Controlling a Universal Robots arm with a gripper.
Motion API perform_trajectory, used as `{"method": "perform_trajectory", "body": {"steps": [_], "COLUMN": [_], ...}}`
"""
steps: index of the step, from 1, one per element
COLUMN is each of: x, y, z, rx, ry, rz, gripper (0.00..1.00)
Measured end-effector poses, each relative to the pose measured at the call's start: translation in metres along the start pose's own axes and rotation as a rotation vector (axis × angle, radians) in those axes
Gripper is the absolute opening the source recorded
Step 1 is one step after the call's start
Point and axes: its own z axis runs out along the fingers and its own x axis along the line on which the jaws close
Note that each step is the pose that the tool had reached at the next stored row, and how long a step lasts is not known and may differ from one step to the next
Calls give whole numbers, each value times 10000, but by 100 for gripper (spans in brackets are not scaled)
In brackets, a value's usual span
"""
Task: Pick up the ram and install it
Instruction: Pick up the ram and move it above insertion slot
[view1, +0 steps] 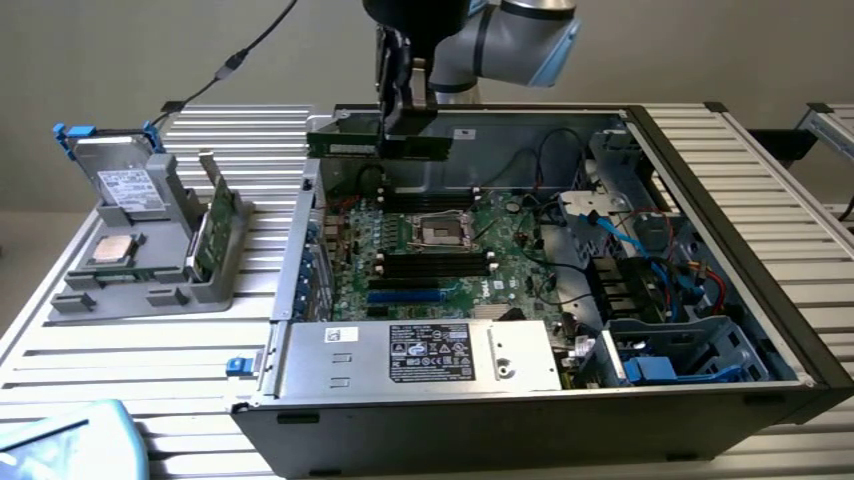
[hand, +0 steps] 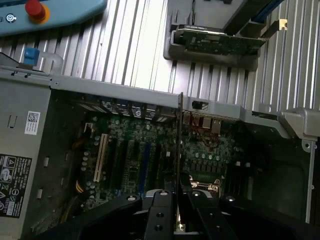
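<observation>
Gripper (view1: 398, 130) is clamped around the ram (view1: 344, 147), held level and edge-down at twelve o'clock over the motherboard (view1: 521, 250), seemingly so its length is matched to the memory slots (view1: 427, 204).

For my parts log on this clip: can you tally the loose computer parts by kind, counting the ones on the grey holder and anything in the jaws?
ram: 1, clamped in the jaws over the open case
hard drive: 1
processor chip: 1
green card: 1
Total: 4
</observation>
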Motion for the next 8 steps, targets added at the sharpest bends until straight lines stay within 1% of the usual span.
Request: {"method": "perform_trajectory", "body": {"steps": [2, 4, 6, 7, 8], "x": [8, 16, 22, 23, 24], "y": [-59, -114, -162, -187, -209], "z": [-9, -19, -26, -29, -32], "rx": [91, 227, 406, 511, 599], "ry": [9, 31, 59, 74, 89], "rz": [-7, -18, -32, -39, -46], "gripper": [15, 15, 15, 15, 15]}}
